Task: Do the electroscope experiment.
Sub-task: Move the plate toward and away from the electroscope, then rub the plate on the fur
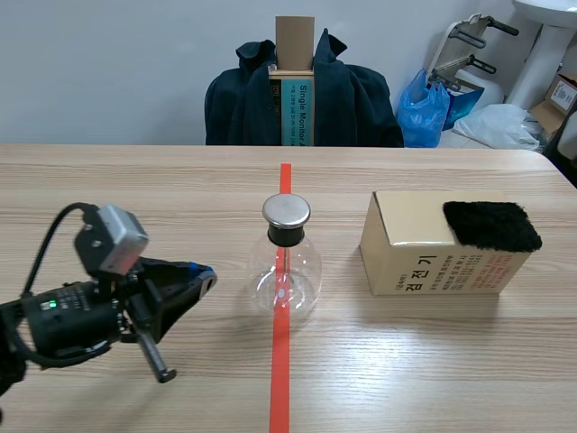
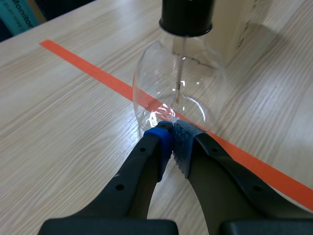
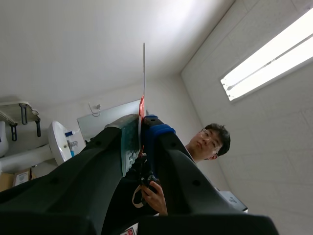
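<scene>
Bright, even light is falling on the table (image 1: 135, 180).
At frame centre the flask (image 1: 285, 271) is catching glints; a ceiling lamp (image 3: 274, 54) is glaring.

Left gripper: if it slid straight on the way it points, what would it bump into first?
Most likely the glass flask: its round belly sits right ahead of the left gripper, close, though whether they touch is unclear.
</scene>
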You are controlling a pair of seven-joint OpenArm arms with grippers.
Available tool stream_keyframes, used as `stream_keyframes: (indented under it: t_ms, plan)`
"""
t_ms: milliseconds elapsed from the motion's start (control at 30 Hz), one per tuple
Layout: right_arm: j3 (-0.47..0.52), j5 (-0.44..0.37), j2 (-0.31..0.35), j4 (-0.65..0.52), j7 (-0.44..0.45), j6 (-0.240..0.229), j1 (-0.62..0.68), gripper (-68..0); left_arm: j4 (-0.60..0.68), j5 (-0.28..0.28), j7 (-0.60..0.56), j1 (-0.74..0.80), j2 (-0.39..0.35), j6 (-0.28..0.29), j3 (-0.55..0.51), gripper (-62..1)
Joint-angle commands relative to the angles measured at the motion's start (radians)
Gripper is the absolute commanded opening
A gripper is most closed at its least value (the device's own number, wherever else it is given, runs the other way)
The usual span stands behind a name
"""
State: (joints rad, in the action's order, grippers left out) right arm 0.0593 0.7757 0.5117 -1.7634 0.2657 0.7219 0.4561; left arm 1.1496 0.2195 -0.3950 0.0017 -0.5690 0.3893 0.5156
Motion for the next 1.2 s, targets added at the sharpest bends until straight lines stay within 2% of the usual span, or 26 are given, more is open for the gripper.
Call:
stream_keyframes:
  t_ms: [0, 67, 133, 233, 333, 400, 533, 700, 833, 1000, 1167]
  plan:
    - [0.019, -0.020, 0.009, -0.008, 0.007, 0.061, -0.001, -66.7, 0.118, 0.031, -0.015, 0.064, -0.069, 0.003, -0.047, -58.0]
    - [0.035, -0.039, 0.009, -0.008, 0.010, 0.061, 0.002, -66.7, 0.234, 0.031, -0.013, 0.151, -0.138, 0.005, -0.092, -57.7]
    - [0.051, -0.051, 0.009, -0.008, 0.011, 0.061, 0.004, -66.7, 0.345, 0.031, -0.013, 0.251, -0.202, 0.005, -0.150, -52.0]
    - [0.068, -0.052, 0.009, -0.008, 0.008, 0.061, 0.008, -66.7, 0.476, 0.030, -0.012, 0.403, -0.268, 0.005, -0.255, -31.2]
    - [0.074, -0.052, 0.009, -0.008, -0.003, 0.061, 0.010, -66.7, 0.550, 0.031, -0.009, 0.531, -0.288, 0.005, -0.351, -7.7]
    - [0.074, -0.051, 0.009, -0.008, -0.022, 0.061, 0.013, -66.7, 0.576, 0.031, -0.009, 0.594, -0.288, 0.005, -0.396, 1.2]
    - [0.074, -0.066, 0.009, -0.006, -0.063, 0.058, 0.015, -66.7, 0.598, 0.031, -0.018, 0.660, -0.287, 0.005, -0.440, 1.4]
    - [0.064, -0.068, 0.008, 0.048, -0.047, 0.017, 0.015, -66.7, 0.600, 0.031, -0.008, 0.663, -0.274, 0.004, -0.452, 1.4]
    - [0.021, -0.041, -0.018, 0.182, 0.020, 0.017, 0.004, -66.7, 0.599, 0.031, -0.005, 0.663, -0.274, 0.004, -0.452, 1.4]
    - [-0.038, 0.010, -0.101, 0.393, 0.105, 0.061, -0.058, -66.7, 0.599, 0.031, -0.005, 0.663, -0.274, 0.004, -0.452, 1.4]
    - [-0.090, 0.061, -0.138, 0.537, 0.108, 0.061, -0.111, -66.7, 0.599, 0.031, -0.005, 0.663, -0.274, 0.004, -0.452, 1.4]
